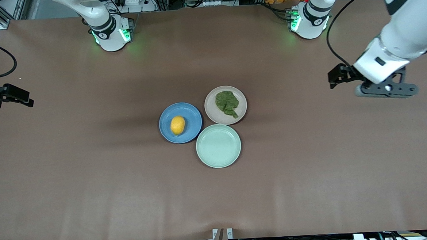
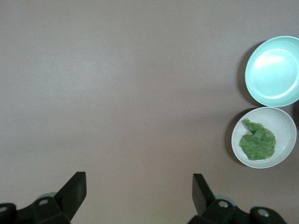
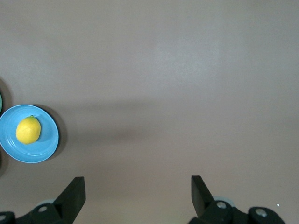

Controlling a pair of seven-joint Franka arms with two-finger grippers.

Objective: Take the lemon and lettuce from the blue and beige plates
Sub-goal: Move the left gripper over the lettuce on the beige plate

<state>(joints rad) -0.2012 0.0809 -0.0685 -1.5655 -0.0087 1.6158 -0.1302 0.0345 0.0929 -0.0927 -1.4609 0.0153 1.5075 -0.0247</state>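
Observation:
A yellow lemon (image 1: 177, 125) lies on the blue plate (image 1: 192, 115) at the table's middle. Beside it, toward the left arm's end, a wrinkled green lettuce (image 1: 227, 103) leaf rests on the beige plate (image 1: 216, 115). My left gripper (image 1: 335, 77) hangs open and empty over bare table near the left arm's end. The right gripper (image 1: 25, 98) is open and empty over the right arm's end. The left wrist view shows the lettuce (image 2: 257, 142) on its plate (image 2: 286, 125). The right wrist view shows the lemon (image 3: 28, 129) on the blue plate (image 3: 47, 145).
An empty mint-green plate (image 1: 218, 145) touches both other plates and lies nearer to the front camera; it also shows in the left wrist view (image 2: 273, 70). Brown table surface (image 1: 92, 170) stretches round the three plates.

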